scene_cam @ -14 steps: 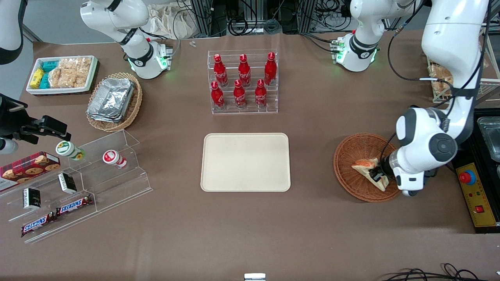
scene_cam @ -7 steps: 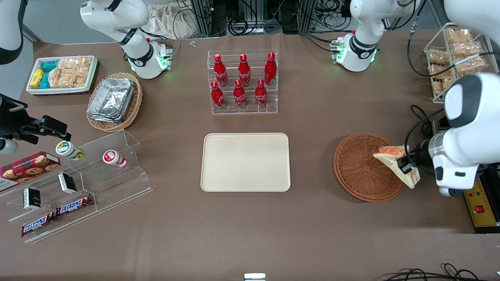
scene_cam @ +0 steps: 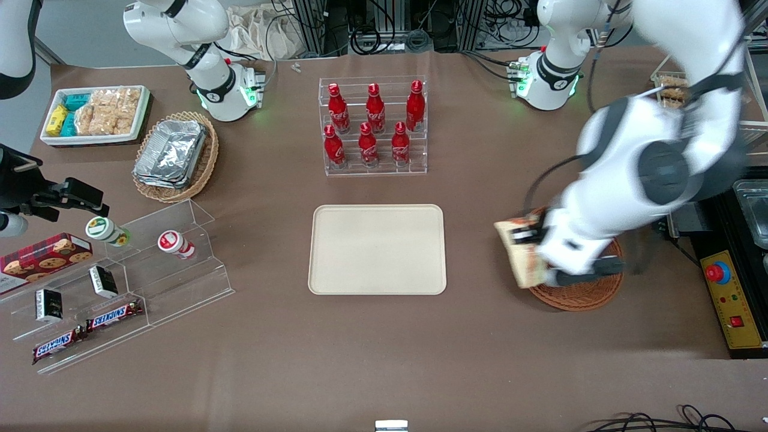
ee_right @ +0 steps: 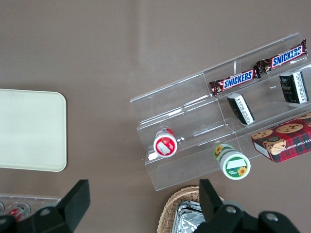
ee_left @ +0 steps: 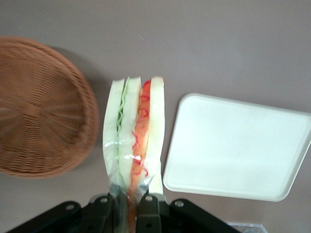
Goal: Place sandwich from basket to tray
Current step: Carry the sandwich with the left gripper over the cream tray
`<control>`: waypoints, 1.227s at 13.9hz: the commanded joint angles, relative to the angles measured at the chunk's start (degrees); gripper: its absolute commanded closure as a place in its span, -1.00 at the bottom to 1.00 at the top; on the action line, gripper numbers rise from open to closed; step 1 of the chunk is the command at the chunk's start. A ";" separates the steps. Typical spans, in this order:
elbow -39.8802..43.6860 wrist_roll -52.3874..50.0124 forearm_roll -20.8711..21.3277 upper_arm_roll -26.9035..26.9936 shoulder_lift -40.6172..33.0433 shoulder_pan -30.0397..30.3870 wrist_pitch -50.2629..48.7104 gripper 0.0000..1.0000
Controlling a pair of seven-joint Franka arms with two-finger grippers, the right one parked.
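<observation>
Pinched between the gripper's [ee_left: 128,204] fingers [ee_left: 148,209] and held in the air over bare table, the sandwich [ee_left: 133,141], pale bread layered with green and red-orange filling, hangs between the basket [ee_left: 41,109] and the tray [ee_left: 233,145].

The gripper [ee_left: 128,206], matt black plastic with metal screws, pinches the sandwich [ee_left: 134,141] in glossy clear film, just beside the basket [ee_left: 39,111] of rough woven wicker; the tray [ee_left: 233,145] looks smooth matt, the desk [ee_left: 204,43] dull brown.
</observation>
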 commanded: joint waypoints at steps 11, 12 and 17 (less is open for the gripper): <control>0.18 -6.05 10.68 0.30 19.34 -13.86 13.09 1.00; 0.18 -6.14 10.59 0.30 19.78 -13.95 13.09 0.83; 0.26 -8.24 12.61 0.30 19.70 -14.04 13.09 -1.00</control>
